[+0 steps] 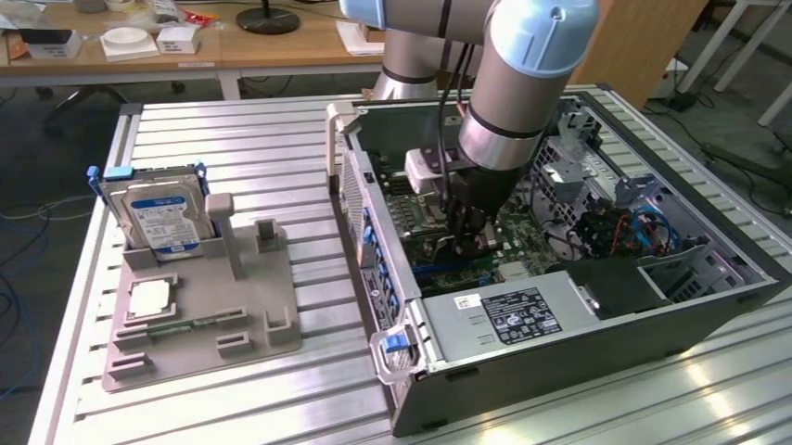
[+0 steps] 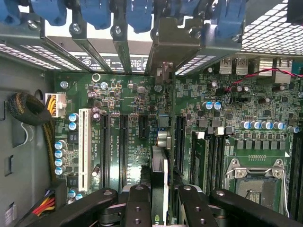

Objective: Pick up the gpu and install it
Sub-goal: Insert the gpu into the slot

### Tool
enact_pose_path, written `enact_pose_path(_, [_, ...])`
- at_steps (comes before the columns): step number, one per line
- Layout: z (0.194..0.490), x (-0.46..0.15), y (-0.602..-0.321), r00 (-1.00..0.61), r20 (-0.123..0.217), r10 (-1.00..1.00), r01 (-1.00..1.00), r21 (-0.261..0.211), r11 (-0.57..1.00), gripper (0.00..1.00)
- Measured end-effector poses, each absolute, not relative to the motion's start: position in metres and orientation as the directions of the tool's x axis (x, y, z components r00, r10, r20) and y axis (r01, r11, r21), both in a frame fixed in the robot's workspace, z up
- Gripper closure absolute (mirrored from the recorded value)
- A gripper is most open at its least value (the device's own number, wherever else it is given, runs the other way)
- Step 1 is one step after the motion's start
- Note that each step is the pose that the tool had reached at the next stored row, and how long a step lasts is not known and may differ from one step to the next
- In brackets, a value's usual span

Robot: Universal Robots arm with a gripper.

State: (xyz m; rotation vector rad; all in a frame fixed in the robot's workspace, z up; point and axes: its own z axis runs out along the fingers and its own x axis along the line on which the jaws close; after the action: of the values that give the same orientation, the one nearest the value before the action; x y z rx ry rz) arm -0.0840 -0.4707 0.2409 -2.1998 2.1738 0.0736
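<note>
Over motherboard (image 2: 142, 118), one claw (image 2: 160, 198), one gpu (image 2: 159, 170)

One hard drive (image 1: 158, 215), one computer case (image 1: 563, 278), one gpu (image 2: 159, 177), one white slot (image 2: 84, 149)

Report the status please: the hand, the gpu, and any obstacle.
Hand inside the open computer case, shut on the gpu. Gpu held edge-on above the motherboard slots. Nothing seen in the way.

No legible text (labels blurred)
</note>
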Motion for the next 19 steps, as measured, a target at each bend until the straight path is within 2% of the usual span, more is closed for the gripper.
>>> enact_pose_path(19, [0.2371, -0.0849, -0.4707, 0.012, -0.067, -0.998, -1.0, 0.0, -0.012, 0.73])
